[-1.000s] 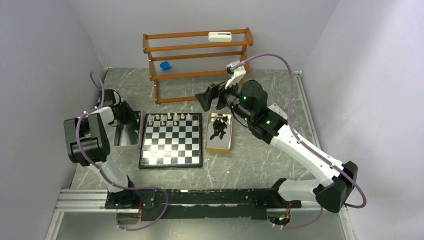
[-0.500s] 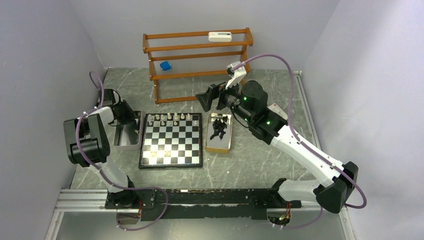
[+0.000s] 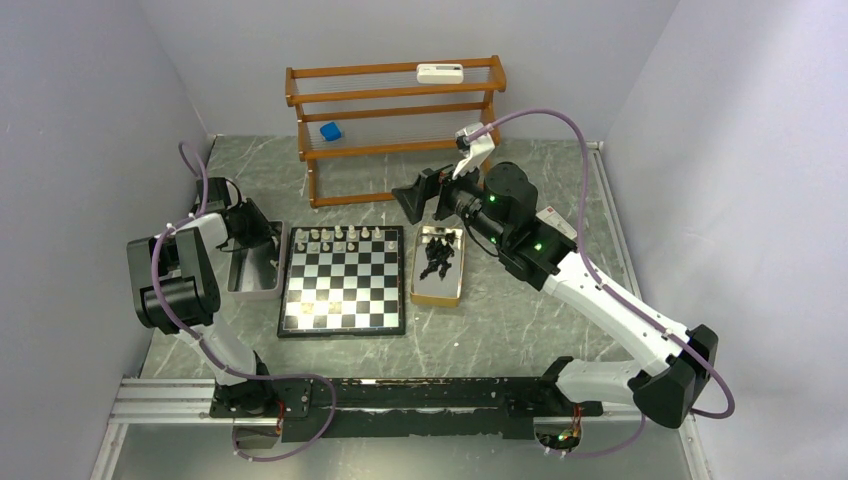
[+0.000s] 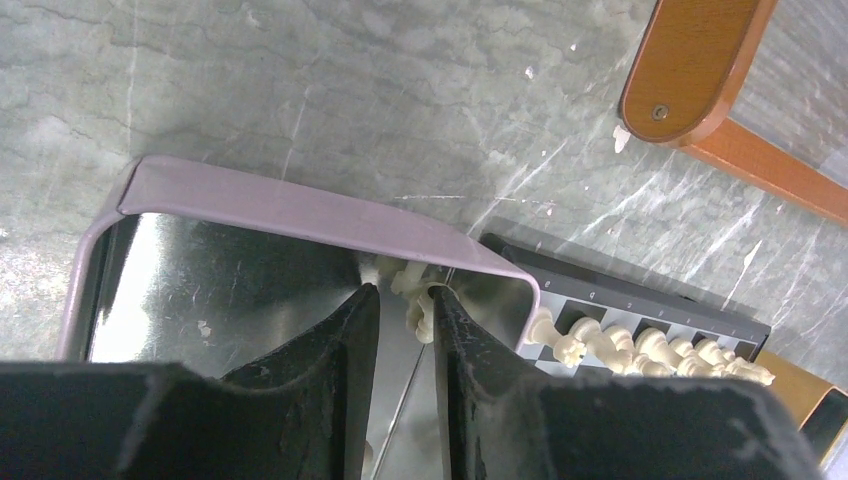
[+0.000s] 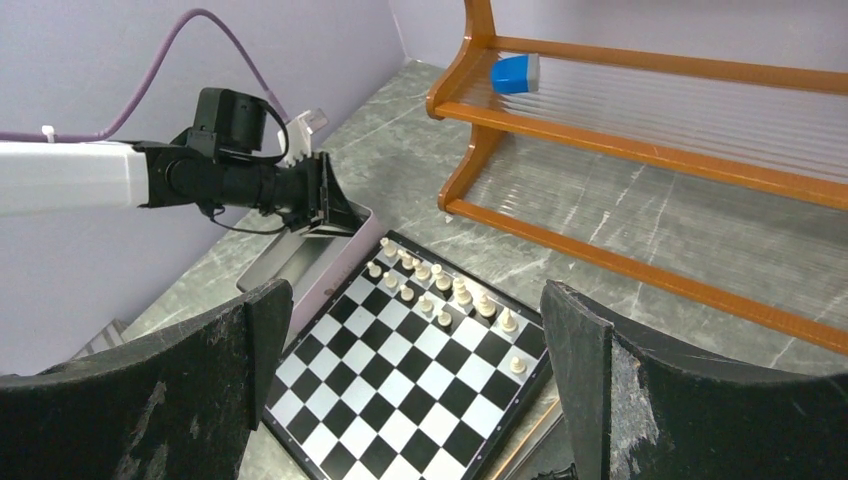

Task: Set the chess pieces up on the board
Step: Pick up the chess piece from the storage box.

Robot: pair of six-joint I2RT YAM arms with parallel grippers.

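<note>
My left gripper [image 4: 403, 298] is down in the tray [image 4: 290, 205], fingers narrow around a cream piece [image 4: 418, 318], can't tell if it's pinched. My right gripper [image 5: 415, 310] gapes wide above the board [image 5: 400, 400].

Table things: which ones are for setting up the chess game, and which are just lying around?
For the job: board, cream pieces, black pieces, left tray, right tray.
Just lying about: wooden rack, blue block, white box.
</note>
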